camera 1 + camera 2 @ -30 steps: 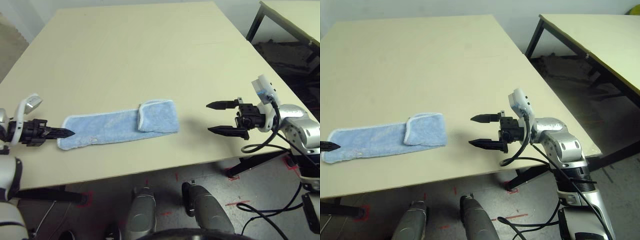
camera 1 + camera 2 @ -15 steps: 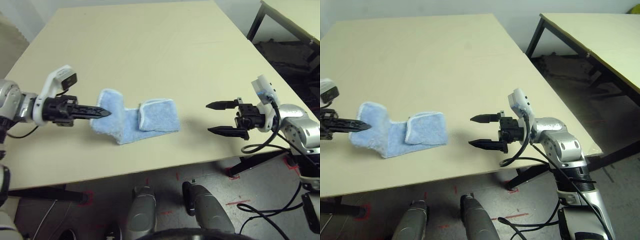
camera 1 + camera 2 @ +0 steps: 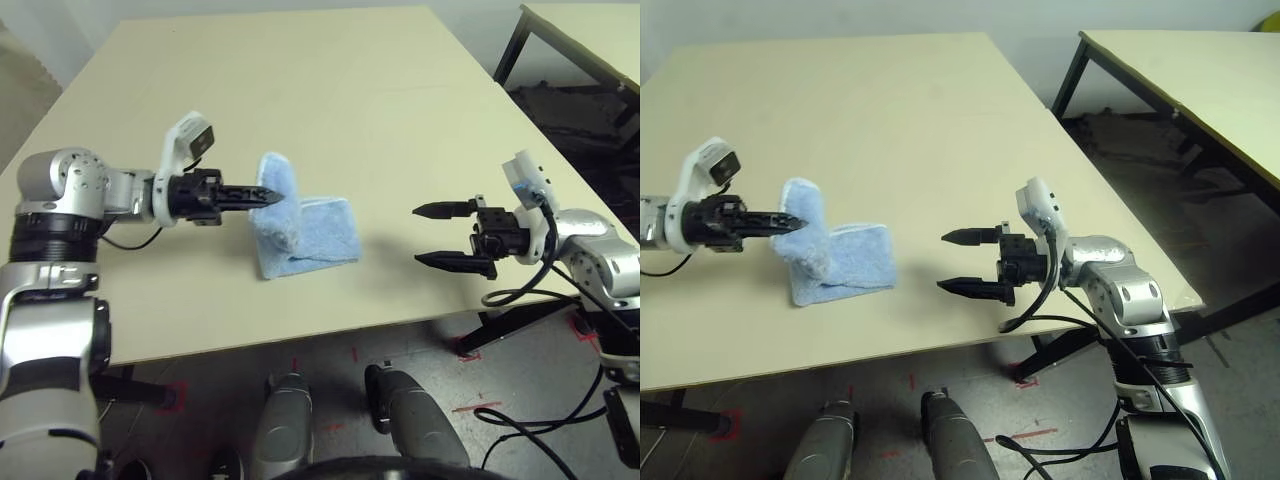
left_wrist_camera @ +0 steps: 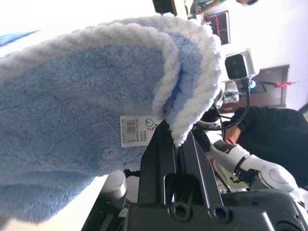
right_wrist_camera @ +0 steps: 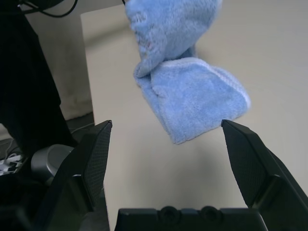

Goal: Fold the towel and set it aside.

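Observation:
The light blue towel (image 3: 300, 228) with white stitched edging lies near the table's front edge, its right part flat and folded. Its left end (image 3: 277, 190) is raised off the table, and my left gripper (image 3: 268, 196) is shut on that end, holding it above the flat part. In the left wrist view the towel (image 4: 72, 120) drapes over the fingers (image 4: 166, 159), and a white label (image 4: 138, 130) shows on it. My right gripper (image 3: 432, 236) stands open to the right of the towel, apart from it, with nothing between its fingers. The right wrist view shows the towel (image 5: 192, 91) ahead of the gripper.
The beige table (image 3: 300, 90) stretches far behind the towel. Its right edge runs close behind my right arm. A second table (image 3: 1200, 70) with black legs stands at the far right across a gap of floor.
My left gripper has carried the towel's left end up and to the right, over the folded part. The right arm has not moved.

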Motion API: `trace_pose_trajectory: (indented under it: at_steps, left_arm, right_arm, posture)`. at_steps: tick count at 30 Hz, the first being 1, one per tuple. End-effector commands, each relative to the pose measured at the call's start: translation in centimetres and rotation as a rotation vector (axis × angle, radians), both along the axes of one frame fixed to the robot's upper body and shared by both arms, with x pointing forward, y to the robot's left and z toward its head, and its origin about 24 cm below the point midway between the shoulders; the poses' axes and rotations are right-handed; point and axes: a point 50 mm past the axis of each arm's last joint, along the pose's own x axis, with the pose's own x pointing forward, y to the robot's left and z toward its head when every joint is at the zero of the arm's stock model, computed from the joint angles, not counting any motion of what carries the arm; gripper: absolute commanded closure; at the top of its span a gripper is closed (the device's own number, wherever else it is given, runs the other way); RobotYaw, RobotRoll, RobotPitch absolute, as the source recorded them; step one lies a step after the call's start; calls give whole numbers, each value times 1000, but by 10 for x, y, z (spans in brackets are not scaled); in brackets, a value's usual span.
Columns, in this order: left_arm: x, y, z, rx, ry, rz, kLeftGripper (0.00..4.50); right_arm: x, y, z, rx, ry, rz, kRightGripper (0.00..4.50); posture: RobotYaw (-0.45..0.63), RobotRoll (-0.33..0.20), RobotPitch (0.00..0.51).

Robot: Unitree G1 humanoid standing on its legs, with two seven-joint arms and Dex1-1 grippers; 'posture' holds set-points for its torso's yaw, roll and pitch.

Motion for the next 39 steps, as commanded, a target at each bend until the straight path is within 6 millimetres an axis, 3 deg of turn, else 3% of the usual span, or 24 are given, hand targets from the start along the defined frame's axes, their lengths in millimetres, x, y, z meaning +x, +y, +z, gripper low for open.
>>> trace_pose_trajectory:
  at_steps: [1,7,10,21,22,29,34,39]
  left_arm:
    - [5,-7,-1,-16,6,23,4473]
    - [9,-24,-8,-15,9,17,4473]
    - [9,-26,-11,5,6,20,3858]
    - [2,-26,-17,11,22,-3,210]
    - [2,-26,-17,7,21,-3,76]
    - [1,-15,-11,23,-24,51,76]
    - [0,7,-13,162,-263,137,76]
    - [3,20,-19,297,-522,130,0]
  right_arm:
    - [-3,2,-3,-3,-1,2,0]
    - [-5,2,-3,-2,3,2,0]
    - [-5,2,-3,-3,4,0,0]
    - [-3,3,-4,-6,2,3,0]
    - [-3,3,-4,-6,1,4,0]
    - [-2,3,-3,-6,-4,-4,0]
    - [5,6,3,57,-1,-60,0]
    - [12,15,9,98,-7,-47,1615]
  posture:
    - [-17,0,153]
    - [-24,0,161]
    - [-25,0,161]
    - [-19,0,155]
    - [-19,0,155]
    - [-19,0,150]
    - [-14,0,145]
    - [-6,0,145]
